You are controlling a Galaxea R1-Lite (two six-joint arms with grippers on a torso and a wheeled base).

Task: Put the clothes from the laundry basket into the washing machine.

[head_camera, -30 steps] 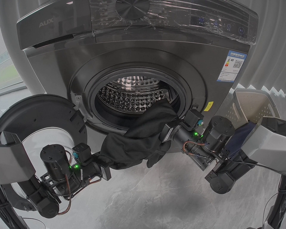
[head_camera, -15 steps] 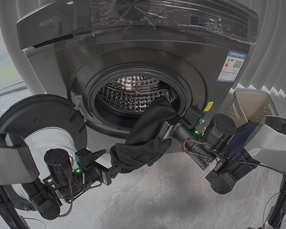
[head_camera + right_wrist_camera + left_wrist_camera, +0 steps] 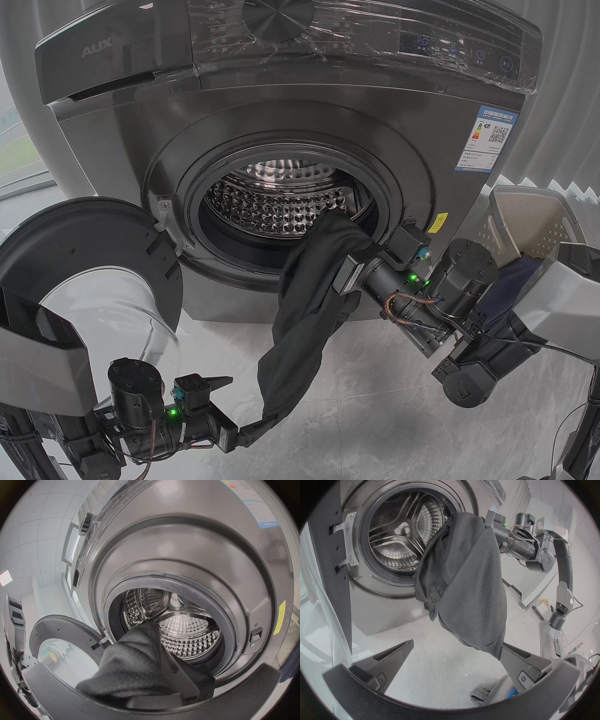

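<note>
Held well above the floor (image 3: 375,425), the left gripper (image 3: 456,644) is wide open and grips nothing, though the bottom tip of the black cloth (image 3: 306,300) touches one side of it. The cloth hangs from the right gripper (image 3: 347,262) at the mouth of the washing machine (image 3: 300,112), only its top poking in, and that gripper squeezes it. The door (image 3: 81,244) stands open on the left, and beside the machine on the right blue clothes (image 3: 503,290) wait in the laundry basket (image 3: 531,215), so I think most of the job is left.

garment (image 3: 312,281) hanging before washing machine (image 3: 281,119), laundry basket (image 3: 531,219) to its right
</note>
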